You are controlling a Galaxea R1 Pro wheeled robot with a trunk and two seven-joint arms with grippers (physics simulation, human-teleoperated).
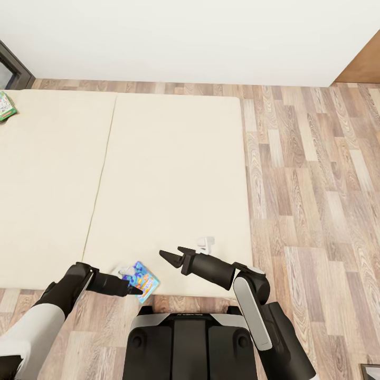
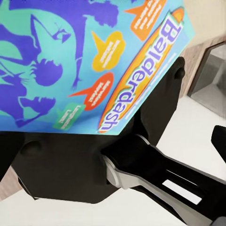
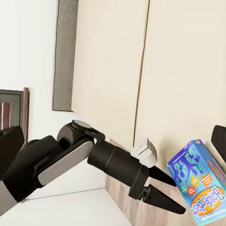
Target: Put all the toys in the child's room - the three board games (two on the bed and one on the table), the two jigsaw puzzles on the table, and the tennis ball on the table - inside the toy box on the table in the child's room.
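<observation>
The blue board game (image 1: 145,281), printed "Balderdash" (image 2: 94,61), hangs tilted over the front edge of the bed (image 1: 169,179). My left gripper (image 1: 135,288) is open at its near edge; the right wrist view shows its fingers (image 3: 165,178) at the box's (image 3: 200,188) side. My right gripper (image 1: 173,253) hovers open and empty just above the mattress, a little right of the box. A second board game (image 1: 6,105), green and white, lies at the bed's far left. The table, toy box, jigsaw puzzles and tennis ball are out of view.
Wood-plank floor (image 1: 316,200) runs along the bed's right side and in front of it. A white wall (image 1: 184,37) stands behind the bed, with a dark window frame (image 1: 11,68) at far left. The grey headboard (image 3: 66,52) shows in the right wrist view.
</observation>
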